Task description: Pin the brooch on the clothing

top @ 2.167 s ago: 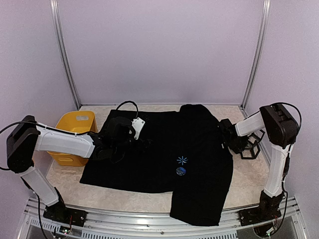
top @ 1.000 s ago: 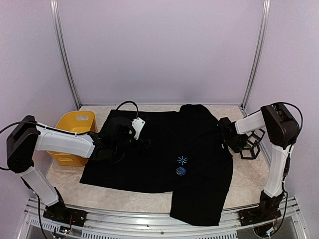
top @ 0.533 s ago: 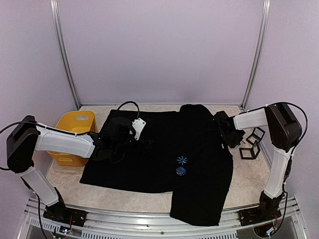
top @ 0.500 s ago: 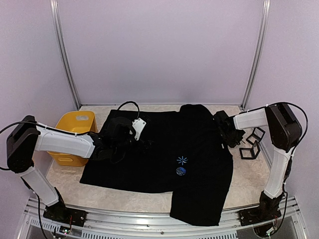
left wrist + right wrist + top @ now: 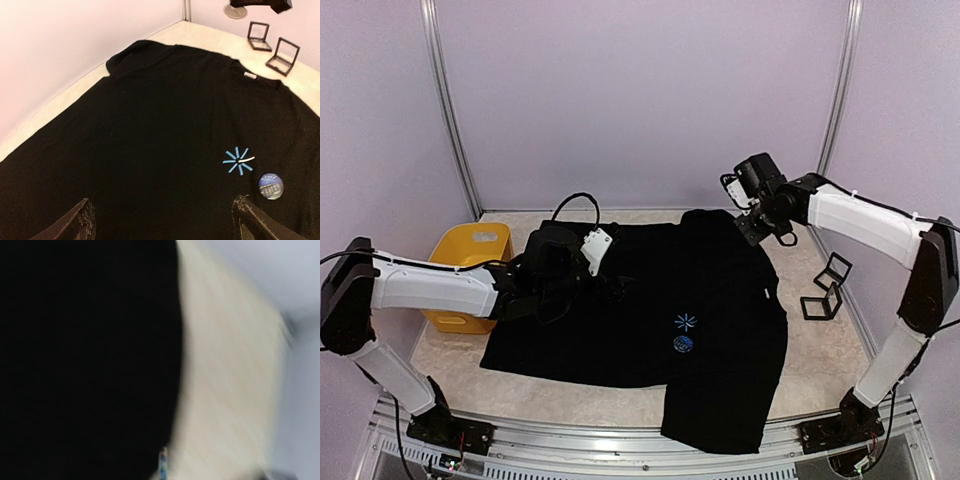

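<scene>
Swinging up from the stands (image 5: 825,290), the right gripper (image 5: 752,230) is hovering above the far edge of the clothing (image 5: 165,125), jaws pressed together. Whether the brooch (image 5: 271,186) is pinned cannot be told, and a round blue badge is lying on the clothing just below its starburst (image 5: 237,160). The left gripper (image 5: 162,207) is hanging spread nearby. A dragging finger could end up bunching the soft fabric and shifting the badge.

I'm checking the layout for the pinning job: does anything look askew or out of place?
The shirt lies sideways, and its near sleeve seems to drape over the table's front edge. Whether the brooch is pinned cannot be told.
</scene>
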You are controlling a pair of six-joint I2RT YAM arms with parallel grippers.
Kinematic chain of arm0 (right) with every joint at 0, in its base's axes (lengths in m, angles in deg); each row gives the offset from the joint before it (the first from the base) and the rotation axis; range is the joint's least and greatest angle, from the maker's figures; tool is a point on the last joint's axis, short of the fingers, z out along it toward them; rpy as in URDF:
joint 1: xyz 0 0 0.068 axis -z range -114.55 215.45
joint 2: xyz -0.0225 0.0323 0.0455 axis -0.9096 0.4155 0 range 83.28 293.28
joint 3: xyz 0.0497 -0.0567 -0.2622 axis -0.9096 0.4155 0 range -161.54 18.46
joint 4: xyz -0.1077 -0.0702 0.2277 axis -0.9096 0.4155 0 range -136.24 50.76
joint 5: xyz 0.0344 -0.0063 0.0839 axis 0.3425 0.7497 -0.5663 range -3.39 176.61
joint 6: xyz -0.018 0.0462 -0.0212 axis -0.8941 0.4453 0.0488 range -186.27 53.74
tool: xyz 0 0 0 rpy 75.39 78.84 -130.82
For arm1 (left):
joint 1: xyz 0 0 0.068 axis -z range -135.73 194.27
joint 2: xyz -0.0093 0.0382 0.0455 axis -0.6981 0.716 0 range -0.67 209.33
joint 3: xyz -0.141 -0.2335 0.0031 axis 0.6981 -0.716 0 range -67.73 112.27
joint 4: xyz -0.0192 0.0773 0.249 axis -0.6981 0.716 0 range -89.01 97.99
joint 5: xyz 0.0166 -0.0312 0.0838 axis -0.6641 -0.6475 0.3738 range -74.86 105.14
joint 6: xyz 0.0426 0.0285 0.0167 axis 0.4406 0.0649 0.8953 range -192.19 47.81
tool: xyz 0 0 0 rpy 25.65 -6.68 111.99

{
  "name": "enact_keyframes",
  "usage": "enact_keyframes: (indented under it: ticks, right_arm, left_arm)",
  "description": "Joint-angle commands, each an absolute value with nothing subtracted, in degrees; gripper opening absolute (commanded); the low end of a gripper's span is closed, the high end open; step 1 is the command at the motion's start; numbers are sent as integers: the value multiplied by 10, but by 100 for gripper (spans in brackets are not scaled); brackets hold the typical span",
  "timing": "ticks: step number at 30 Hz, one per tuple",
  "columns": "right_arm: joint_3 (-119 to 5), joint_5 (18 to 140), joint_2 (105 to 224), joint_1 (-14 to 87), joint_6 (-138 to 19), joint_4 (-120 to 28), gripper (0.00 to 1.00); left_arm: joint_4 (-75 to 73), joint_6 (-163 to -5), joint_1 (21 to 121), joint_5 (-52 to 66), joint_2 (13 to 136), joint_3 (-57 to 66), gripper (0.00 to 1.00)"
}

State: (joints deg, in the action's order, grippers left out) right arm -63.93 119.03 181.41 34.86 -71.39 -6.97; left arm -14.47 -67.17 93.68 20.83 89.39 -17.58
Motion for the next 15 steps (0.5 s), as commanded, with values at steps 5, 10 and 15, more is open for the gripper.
enact_keyframes:
  ticks: [5,10,15]
  right_arm:
    - [-638,643,1613,319,-655,-243,0]
    - [-563,422,1544,297,-545,-450,0]
    - [-556,389,1539,250,-514,-529,0]
  left_arm:
    - [-143,-662,955,99,786,-148,89]
    - [-121,-665,978,56,737,-107,89]
    - [-139,-700,993,4,713,-74,89]
